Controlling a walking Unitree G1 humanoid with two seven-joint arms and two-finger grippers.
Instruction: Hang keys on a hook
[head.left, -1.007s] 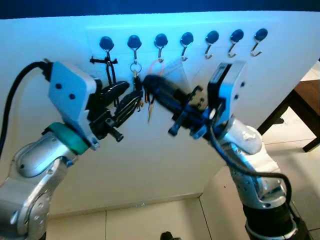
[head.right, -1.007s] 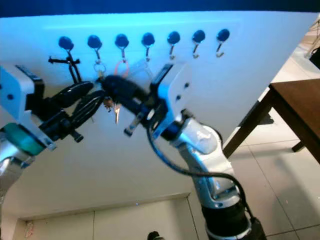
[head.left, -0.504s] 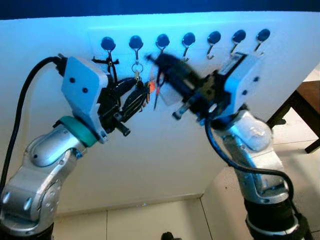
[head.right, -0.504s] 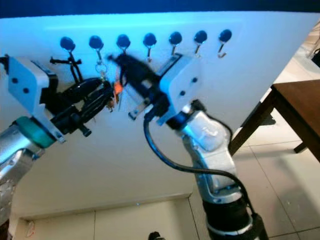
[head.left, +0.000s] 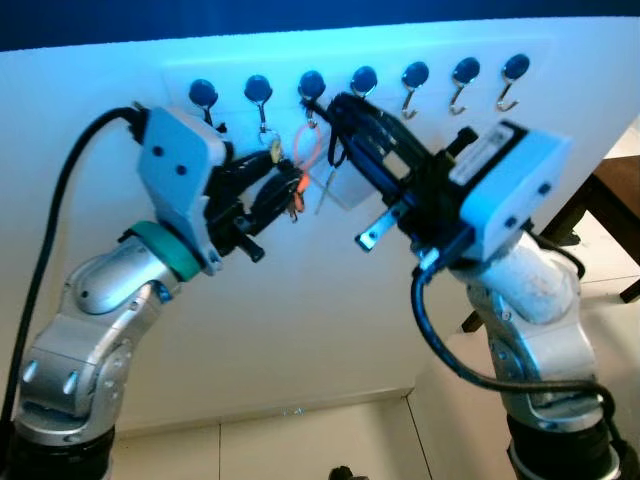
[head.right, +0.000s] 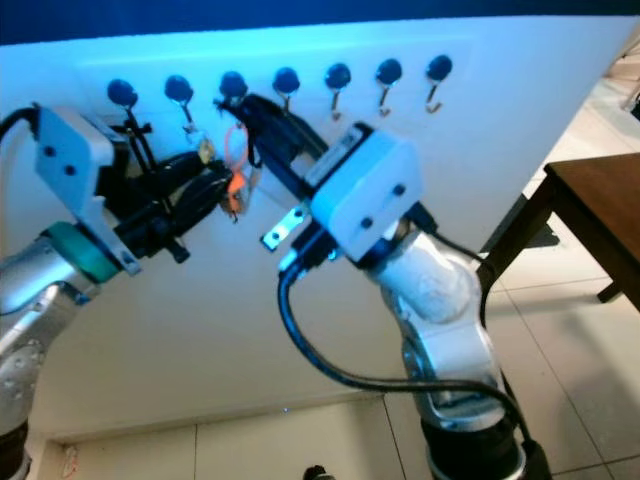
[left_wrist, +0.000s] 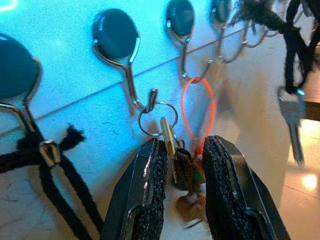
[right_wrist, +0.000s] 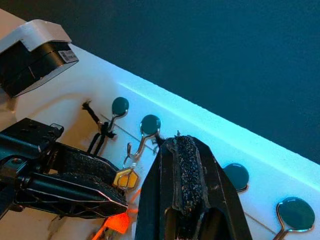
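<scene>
The keys (left_wrist: 185, 170) sit low in the centre of the left wrist view, a bunch on a steel ring (left_wrist: 157, 119) with an orange loop (left_wrist: 197, 112) beside it. The ring is caught on the tip of the second hook (left_wrist: 131, 75); the orange loop hangs from the third hook (left_wrist: 186, 47). Your left pincer (left_wrist: 182, 192) is nearly closed on the bunch, pads touching it on both sides.

In the left eye view, your right pincer (head.left: 335, 105) lies in the upper centre, at the third hook along the row. Its fingers look pressed together in the right wrist view; a dark cord and a single key (left_wrist: 292, 112) hang under it, but I cannot tell whether it grips them.

Recommendation: confirm the ring is seated in the bend of the hook, not perched on its tip, before you part the left pads. Open slowly and draw straight back, clear of the black cord (left_wrist: 55, 160) on the first hook. Keep the right arm off the orange loop.
</scene>
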